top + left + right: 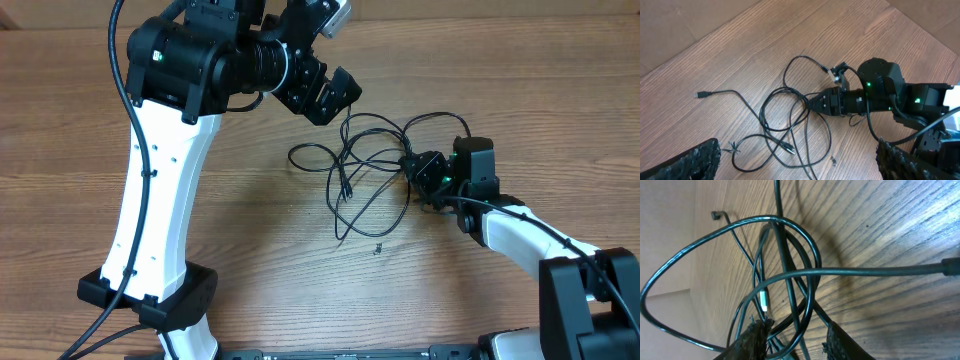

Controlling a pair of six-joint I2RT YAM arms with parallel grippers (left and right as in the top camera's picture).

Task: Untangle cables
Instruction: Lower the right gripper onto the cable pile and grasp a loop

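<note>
- Wood-grain table (250, 260) all the way across, seen from overhead.
- Nearest the arm bases, a tiny dark scrap (378, 248) sits alone on the wood at 6 o'clock of the tangle.
- Next up, the right gripper (410, 165) is nosed in low from 3 o'clock. In its wrist view its fingers (754, 337) straddle several strands, drawn in but with a gap showing. Whether they are pinching, I cannot tell.
- The cables (360, 160) lie mid-table, some loops arching up off it at the right gripper. The loops are stacked at that gripper's 9 o'clock, and the loose tails run from 12 down toward 6 and 7.
- Farthest out, the left gripper (335, 95) hovers above the wood at the tangle's 11 o'clock, spread wide and holding nothing.
- My read: the right arm is the nearer one. A separating pull looks best drawn toward 3 o'clock, across those tails.
</note>
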